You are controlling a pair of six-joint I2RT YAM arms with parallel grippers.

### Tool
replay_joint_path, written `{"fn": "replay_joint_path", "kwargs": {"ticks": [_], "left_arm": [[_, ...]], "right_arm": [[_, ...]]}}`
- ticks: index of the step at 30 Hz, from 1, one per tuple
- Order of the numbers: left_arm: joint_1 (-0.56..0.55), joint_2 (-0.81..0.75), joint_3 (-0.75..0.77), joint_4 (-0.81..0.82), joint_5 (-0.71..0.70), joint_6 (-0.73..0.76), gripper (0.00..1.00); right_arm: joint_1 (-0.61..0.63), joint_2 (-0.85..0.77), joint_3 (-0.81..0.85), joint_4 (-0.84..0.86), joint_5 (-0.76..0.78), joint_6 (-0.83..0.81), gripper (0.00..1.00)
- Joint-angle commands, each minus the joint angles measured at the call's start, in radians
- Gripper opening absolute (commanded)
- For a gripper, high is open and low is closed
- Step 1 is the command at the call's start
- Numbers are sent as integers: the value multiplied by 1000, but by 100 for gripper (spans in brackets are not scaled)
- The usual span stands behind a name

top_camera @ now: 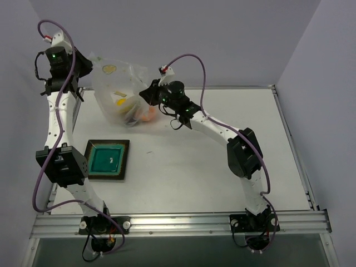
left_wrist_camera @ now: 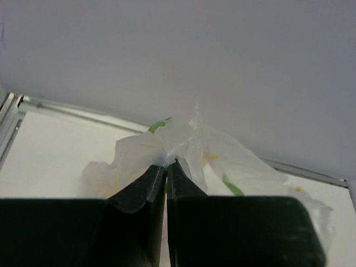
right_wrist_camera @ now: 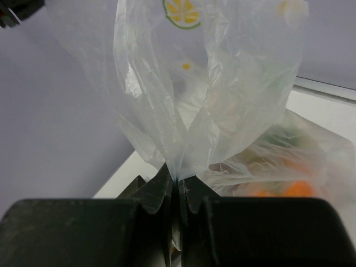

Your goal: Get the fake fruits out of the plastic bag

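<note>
At the counter's (top_camera: 189, 167) eleven o'clock, the left claw (left_wrist_camera: 167, 165) is pinched shut on a fold of the plastic bag (top_camera: 114, 83), and the right claw (right_wrist_camera: 178, 179) is clamped on the opposite edge. The step would likely go best by lifting and tilting gently, so the thin film does not tear. The top and right wrist views show the fake fruits (top_camera: 143, 115) sagging at the bag's five o'clock; only the wrist views show film nipped between the jaws.
</note>
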Motion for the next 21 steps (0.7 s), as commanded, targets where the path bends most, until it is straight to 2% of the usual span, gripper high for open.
{"fn": "replay_joint_path", "kwargs": {"ticks": [1, 7, 8, 9, 10, 14, 15, 17, 19, 21], "left_arm": [[12, -25, -71, 10, -33, 23, 2], [32, 56, -111, 5, -88, 48, 2], [32, 72, -108, 1, -91, 48, 8], [31, 75, -110, 1, -97, 39, 19], [31, 70, -113, 7, -95, 36, 40], [28, -8, -197, 32, -131, 10, 56], [29, -31, -220, 25, -147, -1, 68], [25, -136, -323, 50, -178, -27, 78], [5, -227, -404, 64, -232, -33, 82], [-55, -362, -513, 71, -292, 0, 82]], "right_arm": [[2, 58, 9, 24, 14, -1, 0], [-21, 126, -14, 18, 38, 19, 0], [-30, 123, -21, 24, 43, 25, 0], [-35, 120, -38, 29, 50, 27, 0], [-44, 114, -43, 33, 52, 27, 0], [-59, 103, -75, 33, 81, 16, 0], [-62, 103, -86, 33, 90, 15, 0], [-70, 109, -117, 46, 95, 24, 0], [-82, 111, -147, 81, 78, 51, 0], [-85, 109, -161, 96, 70, 64, 0]]}}
